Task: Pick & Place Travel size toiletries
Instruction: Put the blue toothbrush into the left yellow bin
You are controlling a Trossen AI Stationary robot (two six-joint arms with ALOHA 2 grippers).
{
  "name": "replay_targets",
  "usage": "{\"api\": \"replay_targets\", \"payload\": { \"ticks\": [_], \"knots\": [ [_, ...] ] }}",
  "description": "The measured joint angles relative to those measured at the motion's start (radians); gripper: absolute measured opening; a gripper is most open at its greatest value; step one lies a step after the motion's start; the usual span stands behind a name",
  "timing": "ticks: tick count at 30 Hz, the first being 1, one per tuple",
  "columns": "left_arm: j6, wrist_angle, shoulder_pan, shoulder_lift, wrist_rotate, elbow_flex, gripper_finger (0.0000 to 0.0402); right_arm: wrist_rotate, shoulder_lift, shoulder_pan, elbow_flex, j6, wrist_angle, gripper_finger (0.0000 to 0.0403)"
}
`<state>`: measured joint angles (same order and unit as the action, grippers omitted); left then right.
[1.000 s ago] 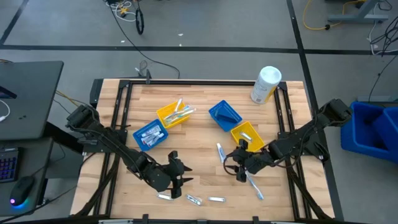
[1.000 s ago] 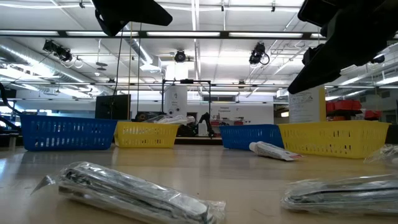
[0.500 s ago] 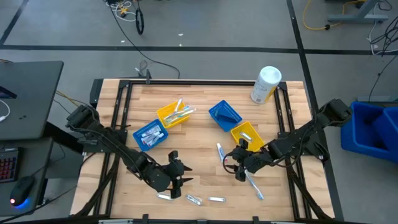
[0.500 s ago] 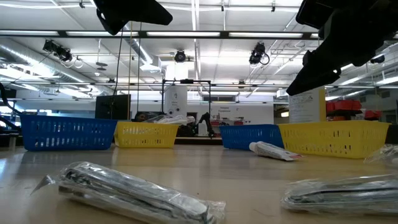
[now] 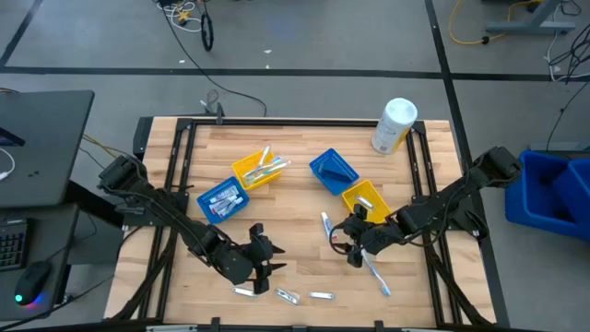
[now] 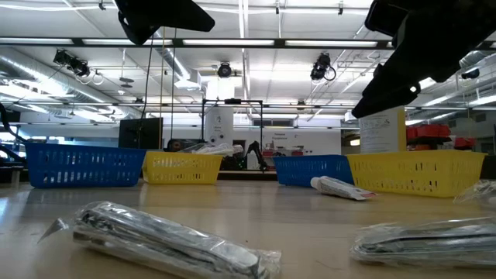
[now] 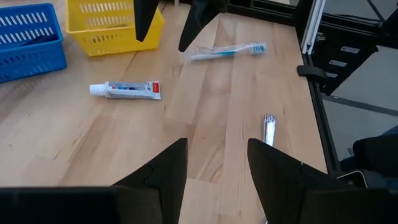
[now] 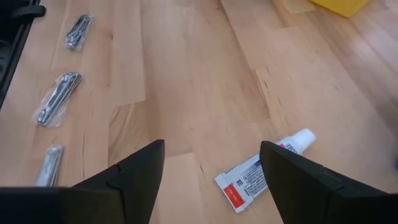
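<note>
A white toothpaste tube (image 5: pixel 325 224) with a red end lies flat on the wooden table, just ahead of my right gripper (image 5: pixel 341 243). That gripper is open and hovers above the table; in its wrist view the tube (image 8: pixel 264 171) lies by one finger. A light-blue toothbrush (image 5: pixel 376 275) lies on the near side of it. Three small clear-wrapped items (image 5: pixel 288 296) lie in a row at the near edge. My left gripper (image 5: pixel 267 251) is open and hovers near them, facing the tube (image 7: pixel 124 91) and the toothbrush (image 7: pixel 227 51).
Two yellow bins (image 5: pixel 255 171) (image 5: pixel 366 201) and two blue bins (image 5: pixel 223 198) (image 5: pixel 332 171) sit mid-table; the left yellow one holds toothbrushes. A large white container (image 5: pixel 395 124) stands at the far right corner. Bare wood lies between the two grippers.
My right gripper has crept a little toward the table's left and far side, nearer the toothpaste tube. It stays open. The left arm and the items have kept still.
</note>
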<state>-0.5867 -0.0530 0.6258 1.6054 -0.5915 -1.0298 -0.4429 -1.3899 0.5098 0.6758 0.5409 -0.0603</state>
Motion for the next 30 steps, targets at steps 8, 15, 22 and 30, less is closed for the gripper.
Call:
{"api": "replay_targets", "payload": {
  "ticks": [8, 15, 22, 30],
  "knots": [
    [-0.042, 0.000, -0.001, 0.000, -0.094, 0.000, 0.0175, 0.182, 0.000, 0.022, 0.000, 0.024, -0.061, 0.0252],
    [-0.047, -0.001, -0.029, -0.001, -0.093, 0.000, 0.0175, 0.270, 0.000, 0.095, 0.000, 0.158, -0.224, 0.0240],
    [-0.025, -0.001, -0.063, -0.001, -0.083, 0.000, 0.0175, 0.271, 0.000, 0.143, 0.000, 0.260, -0.299, 0.0232],
    [0.027, -0.001, -0.083, -0.001, -0.078, 0.000, 0.0175, 0.276, 0.000, 0.205, 0.000, 0.359, -0.298, 0.0234]
  ]
}}
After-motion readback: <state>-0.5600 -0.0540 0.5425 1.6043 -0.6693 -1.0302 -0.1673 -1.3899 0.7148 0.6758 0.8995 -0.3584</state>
